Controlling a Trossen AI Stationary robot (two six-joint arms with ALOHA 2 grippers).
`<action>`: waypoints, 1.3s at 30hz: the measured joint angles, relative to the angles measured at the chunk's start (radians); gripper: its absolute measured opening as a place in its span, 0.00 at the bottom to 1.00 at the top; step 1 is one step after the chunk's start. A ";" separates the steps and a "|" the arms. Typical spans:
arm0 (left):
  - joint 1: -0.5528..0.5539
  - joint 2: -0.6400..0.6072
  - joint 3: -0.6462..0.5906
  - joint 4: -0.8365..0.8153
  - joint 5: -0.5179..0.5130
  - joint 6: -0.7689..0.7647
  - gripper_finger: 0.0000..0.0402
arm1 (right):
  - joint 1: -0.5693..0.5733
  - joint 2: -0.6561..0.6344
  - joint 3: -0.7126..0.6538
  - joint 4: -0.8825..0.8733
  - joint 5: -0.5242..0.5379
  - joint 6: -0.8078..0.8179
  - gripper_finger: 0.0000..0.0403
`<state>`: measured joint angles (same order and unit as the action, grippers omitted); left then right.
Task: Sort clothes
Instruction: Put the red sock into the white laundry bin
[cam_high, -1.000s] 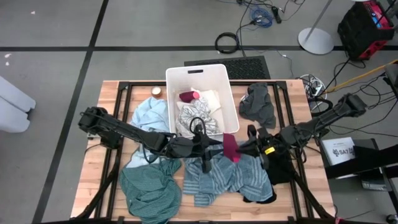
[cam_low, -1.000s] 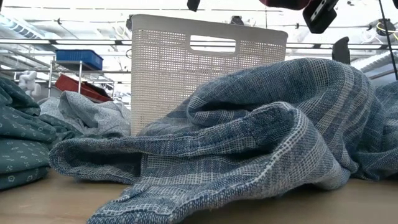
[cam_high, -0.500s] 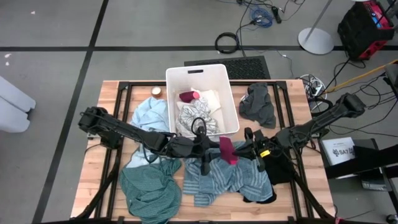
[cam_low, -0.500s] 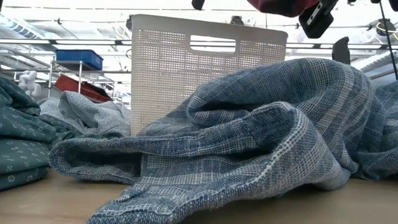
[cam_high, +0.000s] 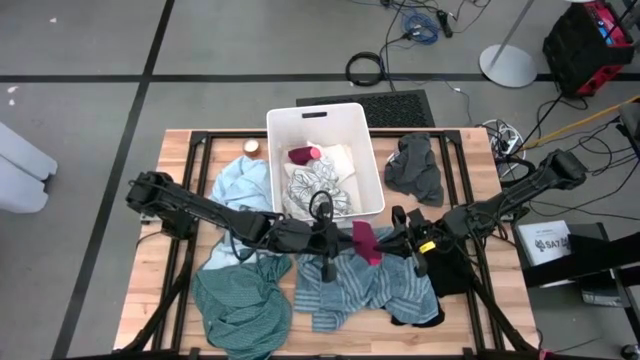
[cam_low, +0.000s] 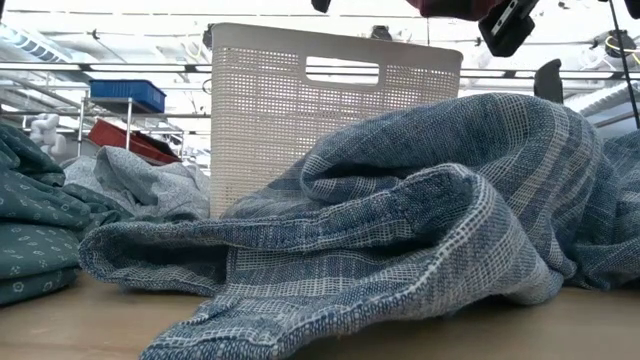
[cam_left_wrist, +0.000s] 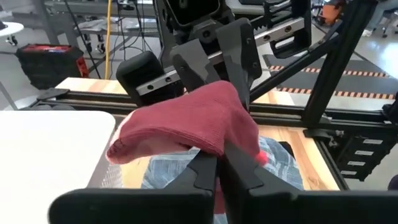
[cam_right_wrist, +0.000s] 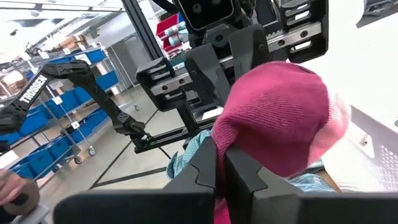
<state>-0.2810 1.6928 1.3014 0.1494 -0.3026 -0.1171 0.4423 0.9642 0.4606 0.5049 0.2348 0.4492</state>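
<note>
Above the blue-grey striped garment (cam_high: 366, 288), the maroon piece (cam_high: 365, 241) hangs pinched from both sides — left gripper (cam_high: 342, 240) and right gripper (cam_high: 393, 240) both clenched on it.

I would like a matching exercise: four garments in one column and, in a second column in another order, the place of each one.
1. maroon piece
2. dark grey piece
3. teal green piece
4. grey patterned piece

A. inside the white bin
B. front left of the table
C. between left pincer and right pincer
D. right of the bin

Pairs: 1-C, 2-D, 3-B, 4-A
</note>
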 joint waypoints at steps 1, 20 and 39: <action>0.000 0.000 0.000 0.000 -0.001 0.000 0.03 | 0.000 0.000 0.000 -0.003 0.000 0.000 0.03; -0.001 0.000 0.000 -0.001 -0.003 0.006 0.01 | -0.012 -0.100 0.000 -0.188 0.050 -0.058 0.42; 0.154 -0.183 0.200 -0.006 -0.141 0.317 0.01 | -0.009 -0.253 0.000 -0.357 0.047 -0.072 0.46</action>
<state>-0.1266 1.5096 1.5019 0.1433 -0.4434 0.2001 0.4335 0.7109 0.4603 0.1476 0.2821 0.3777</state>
